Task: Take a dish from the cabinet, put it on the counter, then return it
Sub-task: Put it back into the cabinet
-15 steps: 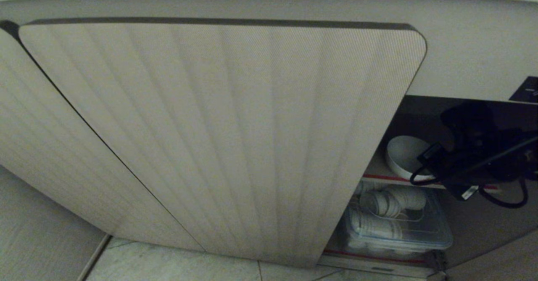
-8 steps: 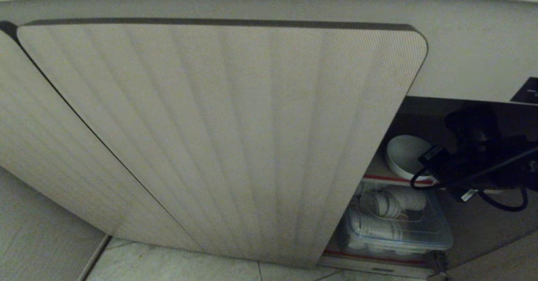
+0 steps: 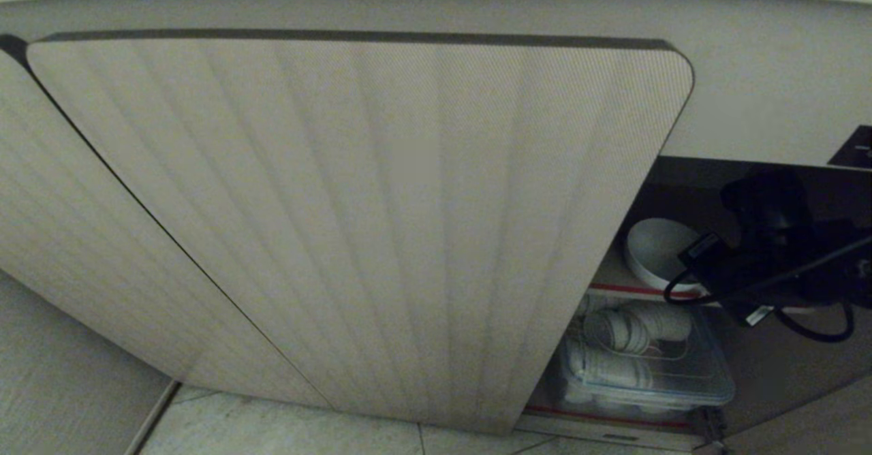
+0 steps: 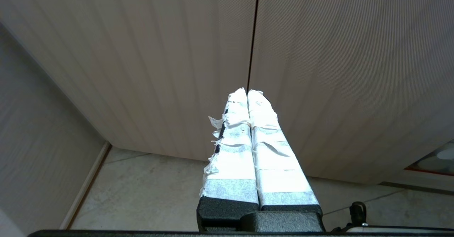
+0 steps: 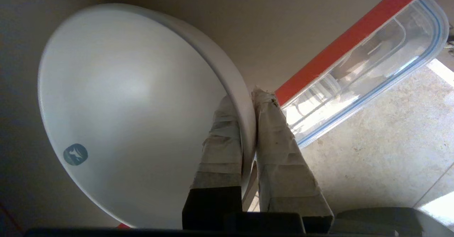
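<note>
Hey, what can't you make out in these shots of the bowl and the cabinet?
- Head view: part of the bowl is hidden behind the dark right arm.
- Head view: the cabinet's inside is mostly covered by its door.
- Right wrist view: the bowl's foot is not visible; only the inside and rim show.
- Counter: its top is in no view.

A clear box (image 3: 647, 373) of paper cups (image 3: 630, 329) above tiled floor (image 3: 286, 431).
</note>
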Controlling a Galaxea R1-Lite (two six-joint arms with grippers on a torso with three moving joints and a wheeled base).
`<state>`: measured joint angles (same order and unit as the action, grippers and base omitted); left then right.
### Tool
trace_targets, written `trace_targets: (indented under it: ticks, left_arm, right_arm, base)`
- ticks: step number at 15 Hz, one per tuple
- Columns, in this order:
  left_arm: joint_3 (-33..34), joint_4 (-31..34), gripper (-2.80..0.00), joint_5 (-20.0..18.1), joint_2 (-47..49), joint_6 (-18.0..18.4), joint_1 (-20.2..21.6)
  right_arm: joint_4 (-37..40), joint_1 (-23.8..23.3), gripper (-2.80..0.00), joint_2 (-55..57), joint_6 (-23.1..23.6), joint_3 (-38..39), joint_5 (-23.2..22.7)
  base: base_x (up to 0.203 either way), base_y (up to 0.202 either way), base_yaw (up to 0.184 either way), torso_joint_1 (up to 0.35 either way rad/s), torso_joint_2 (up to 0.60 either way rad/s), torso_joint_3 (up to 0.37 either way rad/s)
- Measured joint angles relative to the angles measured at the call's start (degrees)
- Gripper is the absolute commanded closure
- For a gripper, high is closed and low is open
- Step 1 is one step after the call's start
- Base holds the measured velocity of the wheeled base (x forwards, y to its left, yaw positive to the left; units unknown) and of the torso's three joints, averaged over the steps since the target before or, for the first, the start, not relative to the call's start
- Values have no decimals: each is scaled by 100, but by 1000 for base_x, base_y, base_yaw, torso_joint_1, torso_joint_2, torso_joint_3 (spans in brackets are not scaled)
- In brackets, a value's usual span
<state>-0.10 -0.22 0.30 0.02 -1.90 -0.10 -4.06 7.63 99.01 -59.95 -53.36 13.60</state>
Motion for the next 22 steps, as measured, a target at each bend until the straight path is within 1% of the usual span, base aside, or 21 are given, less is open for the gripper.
trace_targets:
  ticks: [2, 10, 12, 19, 22]
  left_arm:
    - [0, -2, 0, 2, 0, 0, 0]
    - [0, -2, 0, 1, 0, 1, 2]
    - [0, -2, 0, -1, 0, 1, 0]
    - [0, -2, 0, 0, 0, 0, 0]
    - [0, -2, 0, 2, 0, 0, 0]
  right_arm:
    - [-132, 0, 0, 13, 0, -11, 2]
    - [-169, 0, 0, 35, 0, 17, 32]
    - [-216, 0, 0, 76, -8, -2, 213]
    - [-446, 0, 0, 179, -14, -20, 297]
    - [-442, 0, 0, 226, -142, -35, 381]
  base:
    - [0, 0, 0, 0, 0, 0]
    - [0, 0, 0, 0, 0, 0]
    - [0, 0, 0, 0, 0, 0]
    - [0, 0, 0, 0, 0, 0]
    - [0, 0, 0, 0, 0, 0]
